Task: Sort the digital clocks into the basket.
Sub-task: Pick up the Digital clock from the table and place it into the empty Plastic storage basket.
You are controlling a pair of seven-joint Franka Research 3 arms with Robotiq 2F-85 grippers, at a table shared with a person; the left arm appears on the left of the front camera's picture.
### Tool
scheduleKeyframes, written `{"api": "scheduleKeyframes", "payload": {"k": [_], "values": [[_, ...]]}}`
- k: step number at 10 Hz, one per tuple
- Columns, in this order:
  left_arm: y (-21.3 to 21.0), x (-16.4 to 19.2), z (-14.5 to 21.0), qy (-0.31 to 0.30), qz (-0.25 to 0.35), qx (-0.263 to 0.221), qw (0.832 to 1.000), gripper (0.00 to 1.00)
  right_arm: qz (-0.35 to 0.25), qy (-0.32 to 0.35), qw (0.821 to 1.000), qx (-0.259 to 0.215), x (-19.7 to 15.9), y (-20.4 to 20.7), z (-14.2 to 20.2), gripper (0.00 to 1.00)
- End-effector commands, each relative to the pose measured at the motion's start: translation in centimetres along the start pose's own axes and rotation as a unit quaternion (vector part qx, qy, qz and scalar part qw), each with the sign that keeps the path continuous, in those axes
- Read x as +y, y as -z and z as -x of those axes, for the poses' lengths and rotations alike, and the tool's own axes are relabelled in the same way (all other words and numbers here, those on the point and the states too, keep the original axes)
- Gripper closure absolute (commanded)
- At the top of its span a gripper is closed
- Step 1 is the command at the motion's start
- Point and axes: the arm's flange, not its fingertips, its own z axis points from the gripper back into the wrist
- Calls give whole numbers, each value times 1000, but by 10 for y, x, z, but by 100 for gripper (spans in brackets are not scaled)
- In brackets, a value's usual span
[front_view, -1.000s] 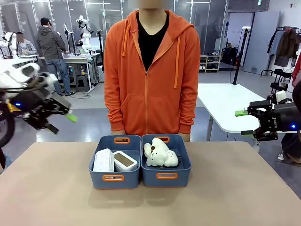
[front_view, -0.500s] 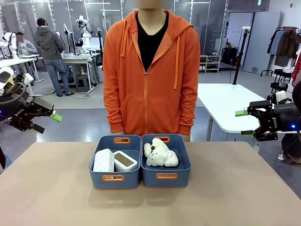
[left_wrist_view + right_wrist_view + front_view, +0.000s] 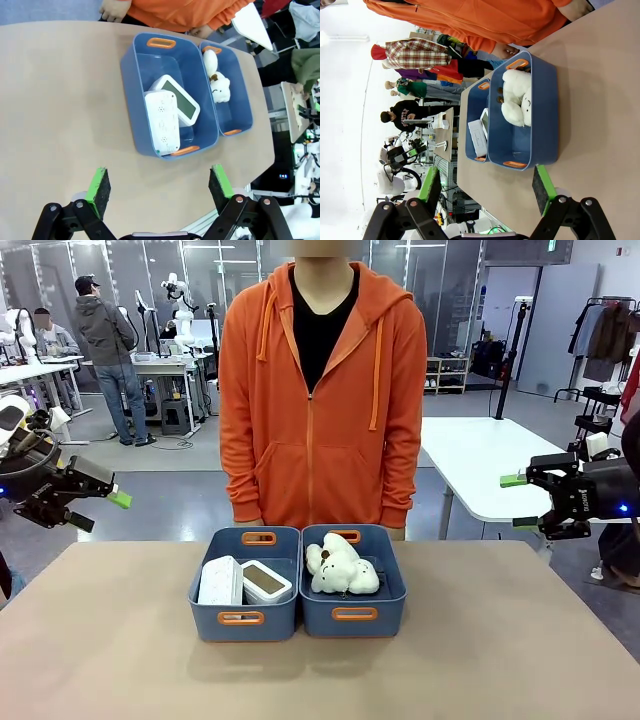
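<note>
Two white rounded-rectangular plastic digital clocks (image 3: 241, 581) already lie in the left blue-grey plastic basket (image 3: 244, 618), one face-down, one screen-up, long axes running roughly six to twelve o'clock. The left gripper (image 3: 100, 511) hangs wide open and empty at about ten o'clock from the bin, nearer than the right gripper (image 3: 520, 502), also open and empty, at three o'clock. The sorting looks finished.

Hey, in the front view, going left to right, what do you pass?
Left gripper → basket with the two digital clocks → second bin with the plush toy → right gripper.
</note>
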Motion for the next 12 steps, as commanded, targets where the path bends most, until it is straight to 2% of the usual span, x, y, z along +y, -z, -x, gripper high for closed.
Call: {"api": "scheduleKeyframes", "payload": {"k": [1,12], "values": [[-3,-3,-3,7,-2,0,1000,0,0,1,1000,-1,1,0,0,7],[-3,-3,-3,7,-2,0,1000,0,0,1,1000,-1,1,0,0,7]]}}
